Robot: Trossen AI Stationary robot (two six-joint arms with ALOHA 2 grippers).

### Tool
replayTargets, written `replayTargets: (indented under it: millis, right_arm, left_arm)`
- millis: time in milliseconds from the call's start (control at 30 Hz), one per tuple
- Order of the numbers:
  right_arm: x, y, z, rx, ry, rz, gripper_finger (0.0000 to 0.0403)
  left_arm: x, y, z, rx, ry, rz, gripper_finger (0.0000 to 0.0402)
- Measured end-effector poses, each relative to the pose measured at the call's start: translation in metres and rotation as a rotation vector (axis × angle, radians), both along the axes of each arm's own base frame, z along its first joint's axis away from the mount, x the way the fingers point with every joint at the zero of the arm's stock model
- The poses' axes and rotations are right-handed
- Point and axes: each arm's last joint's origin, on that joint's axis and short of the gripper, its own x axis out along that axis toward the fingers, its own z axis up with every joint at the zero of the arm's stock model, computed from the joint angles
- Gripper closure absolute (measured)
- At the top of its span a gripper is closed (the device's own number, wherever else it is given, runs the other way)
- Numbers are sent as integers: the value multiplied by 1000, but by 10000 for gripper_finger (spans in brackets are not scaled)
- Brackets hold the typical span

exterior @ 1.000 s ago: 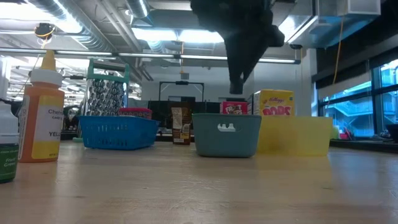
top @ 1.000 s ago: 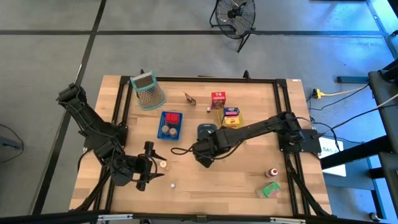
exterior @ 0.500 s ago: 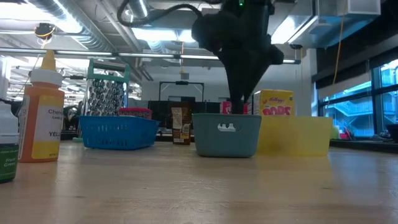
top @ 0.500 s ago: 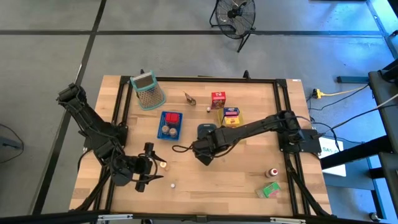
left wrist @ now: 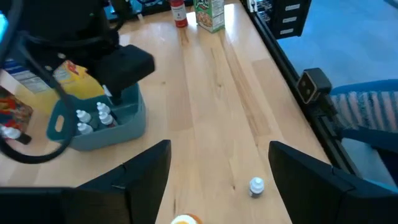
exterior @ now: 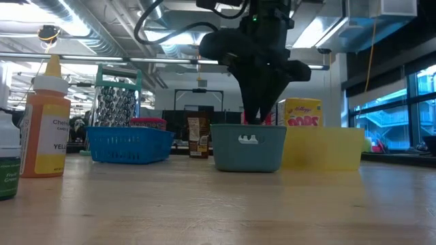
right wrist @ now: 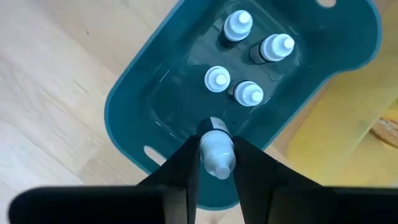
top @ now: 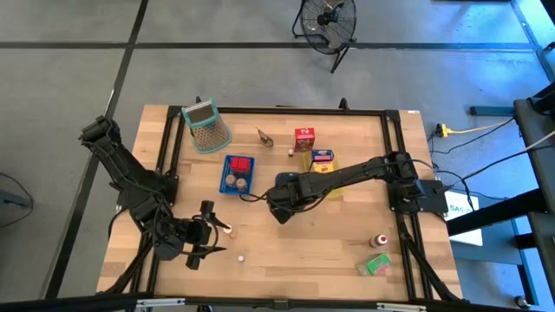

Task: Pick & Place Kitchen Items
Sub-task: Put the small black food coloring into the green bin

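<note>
- The right claw (right wrist: pixel 216 163) is clamped on a small white-capped bottle (right wrist: pixel 217 151), holding it just above the near end of the grey-blue tray (right wrist: pixel 134 93).
- Four like bottles (right wrist: pixel 247 93) already stand inside that tray, grouped toward its far half.
- In the low view the right arm reaches down to the tray's rim (exterior: pixel 248 127), with the yellow tray (exterior: pixel 327 146) just beside it and the blue tray (exterior: pixel 129 144) well apart on the other side.
- Step in hand, as I judge it: placing this bottle in with the others. Next comes a short lowering into the free floor of the tray, clear of the four standing bottles, then parting the fingers.
- The left claw (top: pixel 206 232) waits near the desk's (top: pixel 295 251) front left, its fingers apart and holding nothing.
- A small white-capped bottle (left wrist: pixel 256 185) lies on the desk just ahead of it, another with an orange top (left wrist: pixel 183 219) close by.
</note>
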Motion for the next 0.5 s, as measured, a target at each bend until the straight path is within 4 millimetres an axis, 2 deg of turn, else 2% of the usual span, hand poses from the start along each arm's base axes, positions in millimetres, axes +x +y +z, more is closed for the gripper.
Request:
replayTargets:
  millis: [200, 500]
  right_arm:
    - [0, 0, 0, 35, -17, -121, 322]
    - [1, -1, 0, 76, -8, -153, 322]
  left_arm:
    - [-3, -3, 0, -17, 1, -7, 135]
    - [-4, -3, 0, -31, 2, 0, 135]
